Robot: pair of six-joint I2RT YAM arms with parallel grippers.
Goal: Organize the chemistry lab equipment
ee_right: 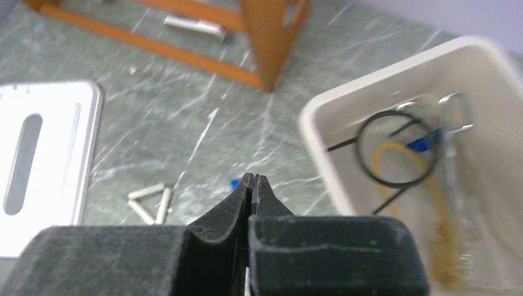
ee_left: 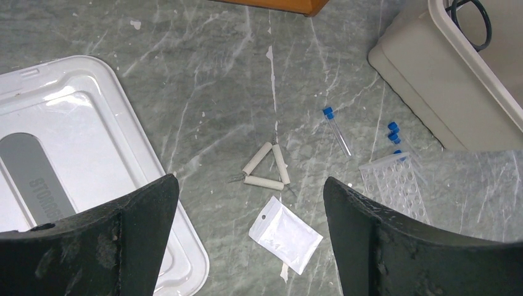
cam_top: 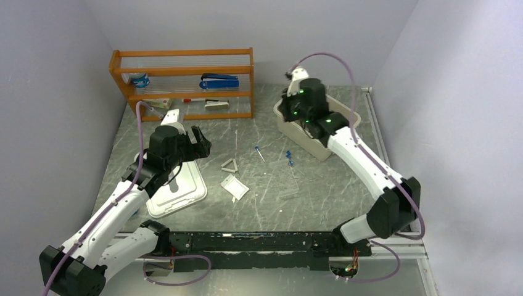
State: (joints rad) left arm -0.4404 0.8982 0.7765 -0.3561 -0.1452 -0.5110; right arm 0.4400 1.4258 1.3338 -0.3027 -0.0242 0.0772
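I see a grey-green marbled tabletop [cam_top: 321, 191] boxed in on three sides by plain pale lavender walls [cam_top: 247, 24]. An orange wooden two-tier shelf [cam_top: 185, 53] stands at the table's far edge, close to the back wall. A silver metal rail [cam_top: 378, 120] runs along the table's right side. The light is soft and even, with only faint shadows.

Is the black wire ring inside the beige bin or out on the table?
Inside: the black wire ring lies on the floor of the beige bin.
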